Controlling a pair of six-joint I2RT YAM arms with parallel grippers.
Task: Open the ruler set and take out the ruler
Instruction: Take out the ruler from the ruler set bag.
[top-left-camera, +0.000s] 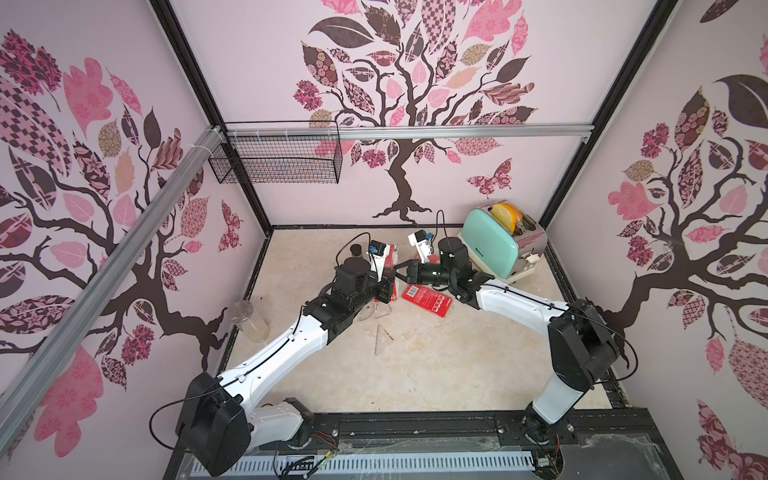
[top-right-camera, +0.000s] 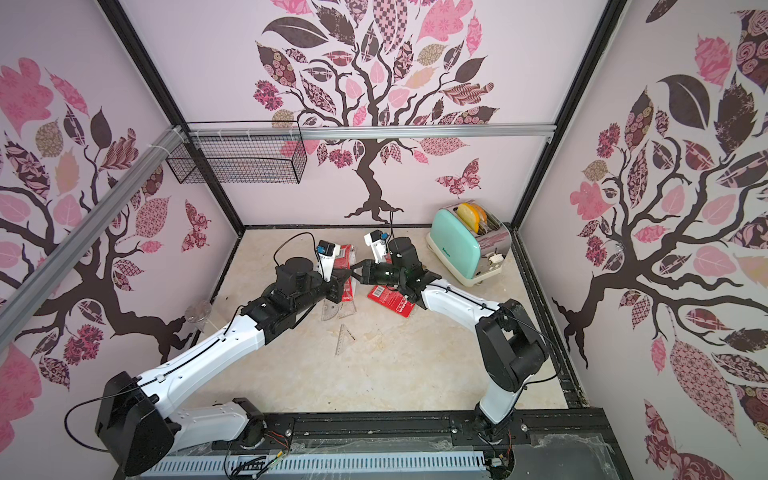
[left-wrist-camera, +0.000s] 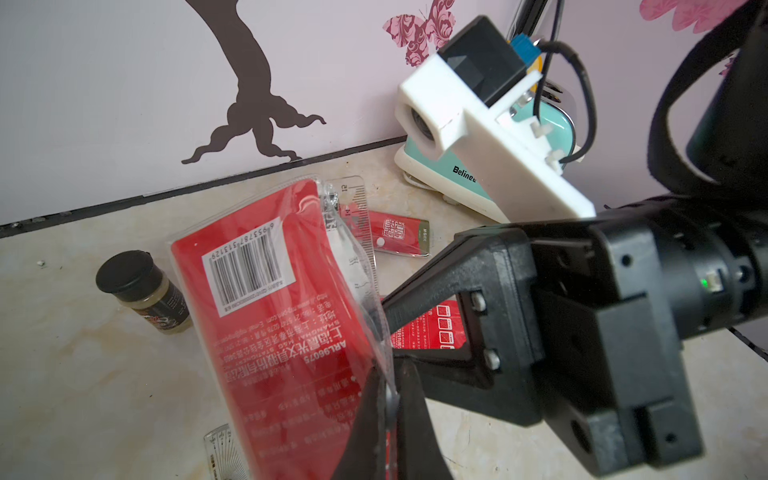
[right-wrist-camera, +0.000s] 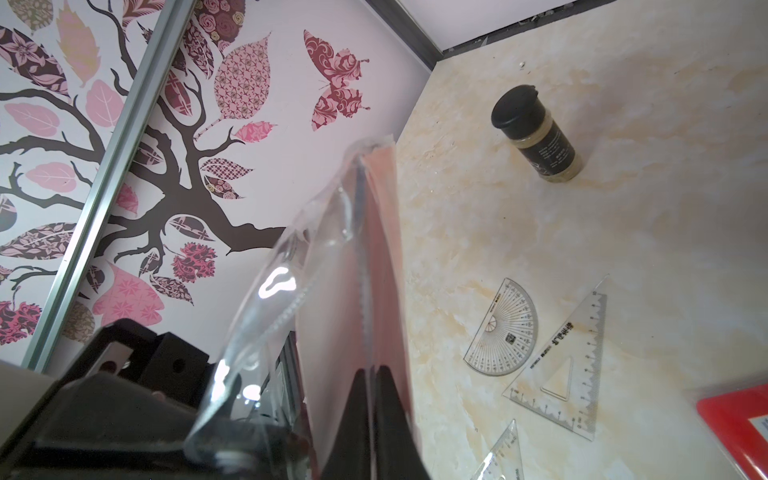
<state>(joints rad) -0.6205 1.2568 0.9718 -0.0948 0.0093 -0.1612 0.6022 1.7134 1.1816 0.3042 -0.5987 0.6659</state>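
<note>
The ruler set (left-wrist-camera: 274, 316) is a clear pouch with a red barcoded card inside, held up off the table between both arms; in both top views it shows as a red strip (top-left-camera: 390, 255) (top-right-camera: 347, 291). My left gripper (left-wrist-camera: 390, 399) (top-left-camera: 392, 277) is shut on the pouch's clear edge. The clear ruler (left-wrist-camera: 358, 208) lies along that edge, its far end reaching the pouch's top. My right gripper (right-wrist-camera: 372, 374) (top-right-camera: 354, 269) comes in from the right and is shut on the ruler (right-wrist-camera: 363, 266), seen edge-on between film and card.
A protractor (right-wrist-camera: 503, 328) and two clear triangles (right-wrist-camera: 569, 357) lie on the table below. A red card (top-left-camera: 428, 299) lies under the right arm. A black-lidded jar (left-wrist-camera: 137, 286) stands behind, a mint toaster (top-left-camera: 494, 245) at back right, a clear cup (top-left-camera: 249, 320) at left.
</note>
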